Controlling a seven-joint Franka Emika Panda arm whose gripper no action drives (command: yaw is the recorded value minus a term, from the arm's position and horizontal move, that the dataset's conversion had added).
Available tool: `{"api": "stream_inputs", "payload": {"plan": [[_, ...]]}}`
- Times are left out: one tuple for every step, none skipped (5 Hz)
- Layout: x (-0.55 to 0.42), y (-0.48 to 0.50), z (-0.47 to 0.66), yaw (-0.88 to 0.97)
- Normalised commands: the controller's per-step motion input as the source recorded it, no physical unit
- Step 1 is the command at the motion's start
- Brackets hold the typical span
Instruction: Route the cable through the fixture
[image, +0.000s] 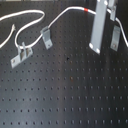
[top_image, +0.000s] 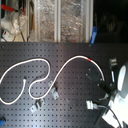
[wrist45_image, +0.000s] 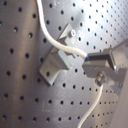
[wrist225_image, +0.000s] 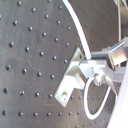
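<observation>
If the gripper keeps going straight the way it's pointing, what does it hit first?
Probably the metal fixture bracket, with the cable held above it, right ahead of the gripper in both wrist views; depth is unclear.

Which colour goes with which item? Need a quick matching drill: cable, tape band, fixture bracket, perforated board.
Items:
1. cable
2. tape band
3. fixture bracket
4. perforated board

Colours:
A. black
B. red
C. white
D. grey metal

Pairs: 1-C, 2-B, 3-D, 4-A
</observation>
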Motion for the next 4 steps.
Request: {"api": "stream_inputs", "payload": {"plan": [[-0.034,-0.052,0.33,-0.98],[-0.124,0.014,0.18,-0.55],[-0.162,0.076,0.01,0.19],[0.041,0.319,-0.08,0.13]]}}
